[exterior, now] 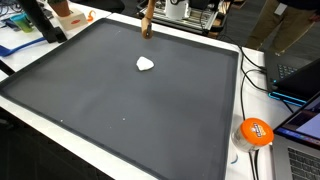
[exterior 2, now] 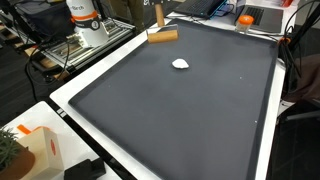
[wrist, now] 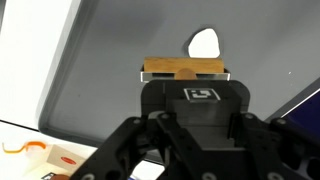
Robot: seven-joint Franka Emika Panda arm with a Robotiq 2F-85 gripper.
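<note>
A wooden tool hangs over the far edge of the dark mat (exterior: pixel 120 115) (exterior 2: pixel 190 125). Its block head (exterior 2: pixel 162 36) (wrist: pixel 183 68) is above the mat and its thin handle (exterior: pixel 147 18) (exterior 2: pixel 158 14) rises upright out of the top of both exterior views. In the wrist view my gripper (wrist: pixel 186 82) sits directly behind the head, in line with the handle. Its black body hides the grip itself, and the jaws look shut on the handle. A small white lump (exterior: pixel 145 65) (exterior 2: pixel 180 64) (wrist: pixel 204 43) lies on the mat a short way beyond the tool head.
The mat has a white border (exterior 2: pixel 80 85) on the table. An orange round object (exterior: pixel 255 131) (exterior 2: pixel 245 18), cables (exterior: pixel 256 75) and laptops (exterior: pixel 300 85) sit along one side. The robot base (exterior 2: pixel 85 22) stands at a corner. An orange-and-white box (exterior 2: pixel 35 150) is near the front.
</note>
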